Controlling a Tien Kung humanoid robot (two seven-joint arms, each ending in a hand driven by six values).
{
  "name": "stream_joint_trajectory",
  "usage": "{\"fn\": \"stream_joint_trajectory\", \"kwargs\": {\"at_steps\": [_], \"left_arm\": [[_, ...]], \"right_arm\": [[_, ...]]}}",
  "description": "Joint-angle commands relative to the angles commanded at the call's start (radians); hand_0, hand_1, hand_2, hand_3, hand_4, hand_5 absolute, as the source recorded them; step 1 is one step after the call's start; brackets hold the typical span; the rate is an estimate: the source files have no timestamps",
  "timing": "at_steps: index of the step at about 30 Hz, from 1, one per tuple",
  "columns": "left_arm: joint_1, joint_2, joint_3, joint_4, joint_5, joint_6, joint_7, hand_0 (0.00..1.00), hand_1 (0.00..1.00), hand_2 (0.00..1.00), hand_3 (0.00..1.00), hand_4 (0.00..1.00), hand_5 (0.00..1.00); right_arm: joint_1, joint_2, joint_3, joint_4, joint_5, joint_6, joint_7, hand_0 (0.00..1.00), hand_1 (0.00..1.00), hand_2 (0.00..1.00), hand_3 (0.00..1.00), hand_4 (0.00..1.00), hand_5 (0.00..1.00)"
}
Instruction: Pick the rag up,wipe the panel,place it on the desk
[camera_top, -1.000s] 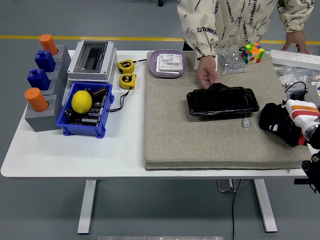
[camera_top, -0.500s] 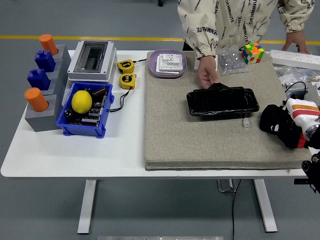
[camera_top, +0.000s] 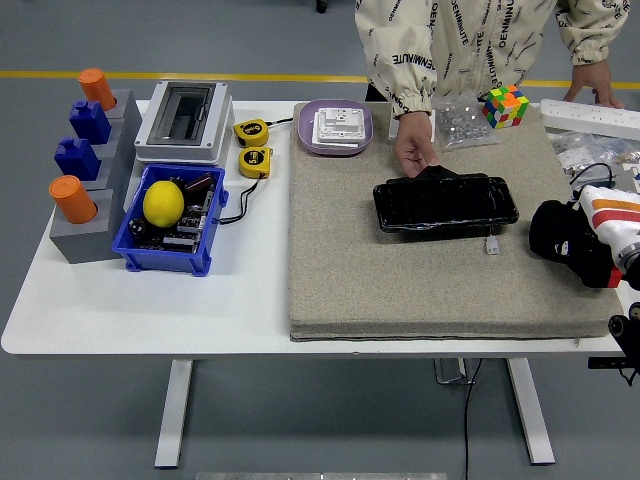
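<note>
A glossy black panel lies on the grey felt mat, right of centre. A person at the far side rests one hand on the panel's back edge. The black rag is bunched up at the mat's right edge, right of the panel and apart from it. My right hand, white with orange and red bands, comes in from the right and is shut on the rag. A small white connector lies between panel and rag.
On the left stand a blue bin with a lemon, a grey block holder, a grey electrical box and two yellow tape measures. At the back are a purple plate, a colour cube and a power strip.
My right hand has drawn the rag a little to the right and slightly up, away from the panel. The person's hand and the panel have stayed put.
</note>
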Motion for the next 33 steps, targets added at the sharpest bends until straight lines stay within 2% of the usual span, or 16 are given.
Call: {"fn": "stream_joint_trajectory", "kwargs": {"at_steps": [1, 6, 7, 13, 24, 33], "left_arm": [[0.000, 0.000, -0.001, 0.000, 0.001, 0.000, 0.000, 0.633, 0.658, 0.684, 0.574, 0.614, 0.511], [-0.001, 0.000, -0.002, 0.000, 0.001, 0.000, 0.000, 0.633, 0.658, 0.684, 0.574, 0.614, 0.511], [-0.001, -0.001, -0.002, 0.000, 0.001, 0.000, 0.000, 0.633, 0.658, 0.684, 0.574, 0.614, 0.511], [-0.002, 0.000, -0.004, 0.000, 0.002, 0.000, 0.000, 0.634, 0.658, 0.685, 0.575, 0.614, 0.511], [-0.001, 0.001, -0.009, 0.001, 0.004, 0.000, 0.000, 0.633, 0.657, 0.686, 0.575, 0.614, 0.511], [-0.002, 0.002, -0.009, 0.000, 0.005, 0.000, 0.000, 0.634, 0.657, 0.686, 0.574, 0.615, 0.514]], "right_arm": [[0.001, -0.002, 0.001, 0.003, 0.000, 0.000, -0.001, 0.256, 0.368, 0.400, 0.411, 0.977, 0.040], [0.007, -0.008, 0.004, 0.014, 0.000, 0.001, -0.003, 0.256, 0.368, 0.400, 0.411, 0.977, 0.040], [0.008, -0.009, 0.004, 0.016, 0.000, 0.001, -0.004, 0.260, 0.343, 0.379, 0.384, 0.955, 0.034], [0.016, -0.016, 0.006, 0.036, 0.000, 0.001, -0.009, 0.257, 0.321, 0.362, 0.366, 0.936, 0.025], [0.028, -0.025, -0.001, 0.084, 0.000, 0.005, -0.021, 0.253, 0.322, 0.357, 0.363, 0.935, 0.030], [0.065, -0.017, -0.037, 0.116, 0.000, 0.014, -0.031, 0.252, 0.319, 0.356, 0.363, 0.931, 0.029]]}}
